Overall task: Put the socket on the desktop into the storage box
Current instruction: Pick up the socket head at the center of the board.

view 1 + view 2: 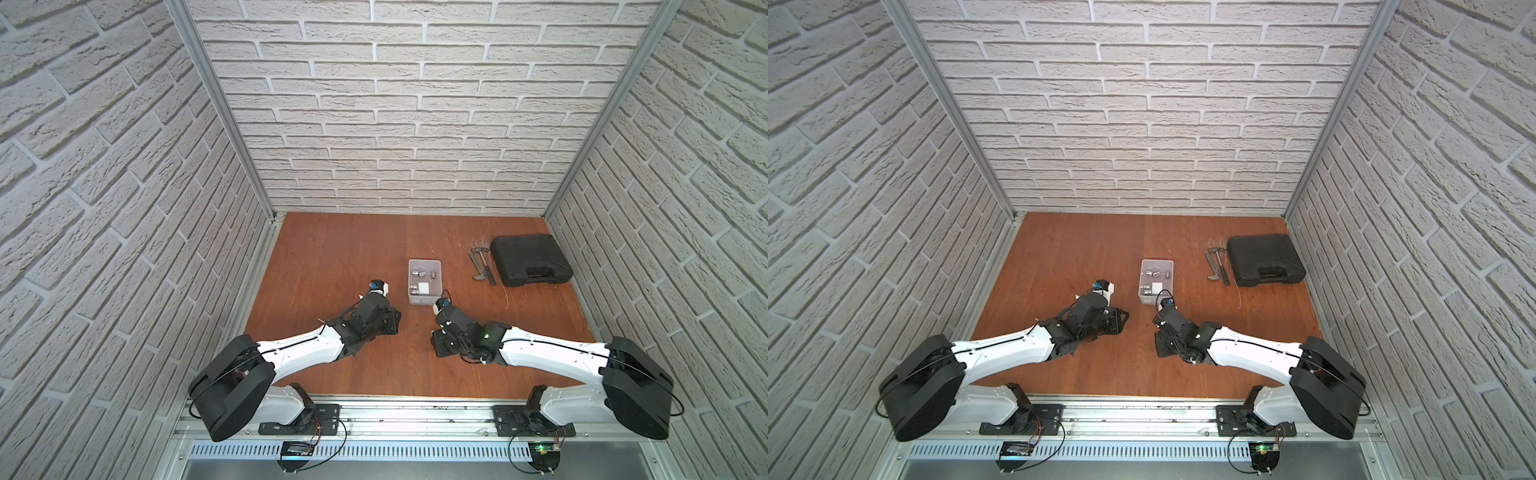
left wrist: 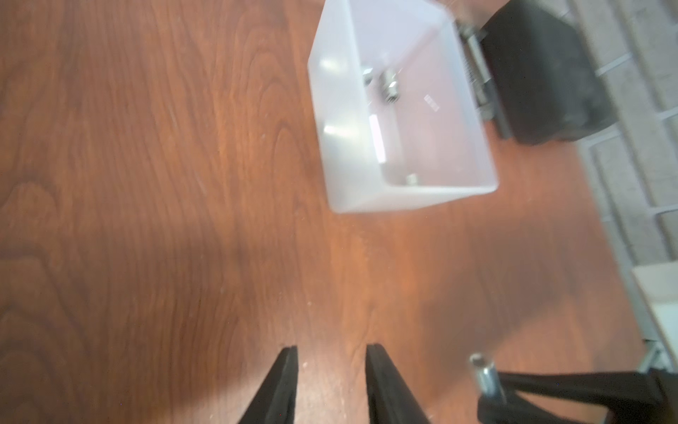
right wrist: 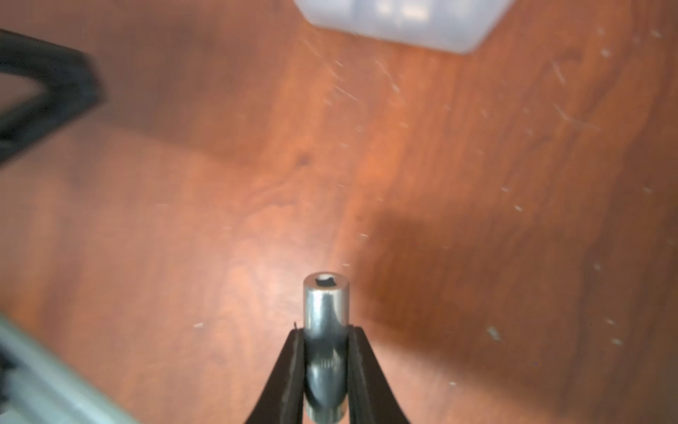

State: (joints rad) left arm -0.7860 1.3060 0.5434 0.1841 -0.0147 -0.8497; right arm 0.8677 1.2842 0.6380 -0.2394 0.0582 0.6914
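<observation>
Chrome socket (image 3: 325, 312) in the right gripper (image 3: 325, 332) near the storage box (image 1: 424, 261) rim; left gripper (image 2: 332, 348) narrow, empty, over open desktop (image 1: 332, 257).

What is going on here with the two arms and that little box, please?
The right gripper is shut on a silver socket, apparently held clear of the desktop and just short of the storage box, so it has not been dropped in yet. Several sockets already lie in the box. The left gripper is open and empty, on the box's other side. A black case and some hand tools sit untouched at the far right.
</observation>
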